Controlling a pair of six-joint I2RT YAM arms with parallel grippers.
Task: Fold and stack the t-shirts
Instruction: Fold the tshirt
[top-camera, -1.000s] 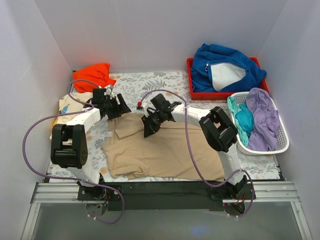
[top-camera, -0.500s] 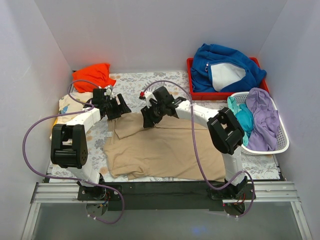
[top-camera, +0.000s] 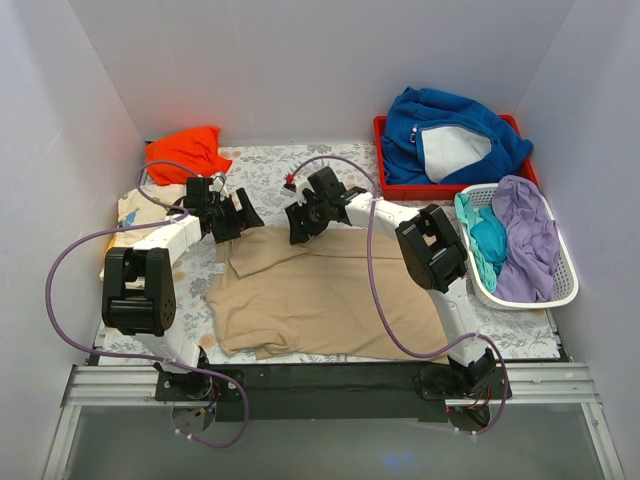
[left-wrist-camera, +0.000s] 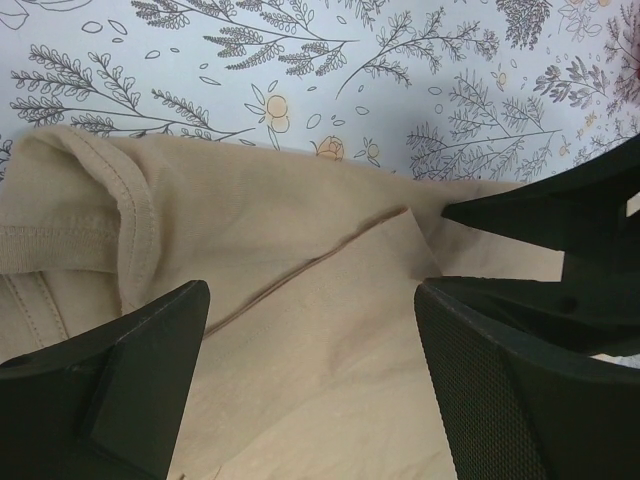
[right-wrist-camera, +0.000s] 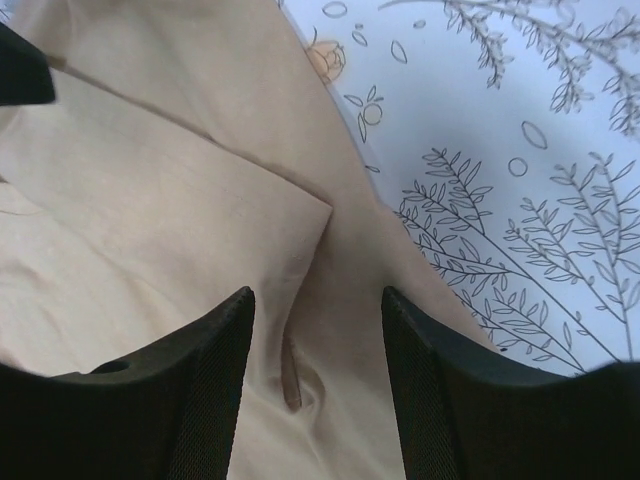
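As the top view showed, the tan t-shirt (top-camera: 320, 300) lay spread on the counter (top-camera: 270, 170), long axis left to right. It stretched nearward from both hands, with the left hand (top-camera: 243, 216) and right hand (top-camera: 297, 228) side by side at its far edge. In the left wrist view, the fingers (left-wrist-camera: 120, 380) stood apart, clamping nothing, above a folded flap beside a ribbed hem. In the right wrist view, its fingers (right-wrist-camera: 200, 390) likewise stood apart over that flap's corner, and the cloth looked soft and lightly creased.

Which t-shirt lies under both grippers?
The tan shirt, spread in the middle. The orange shirt is bunched back left; the cream shirt lies far left.
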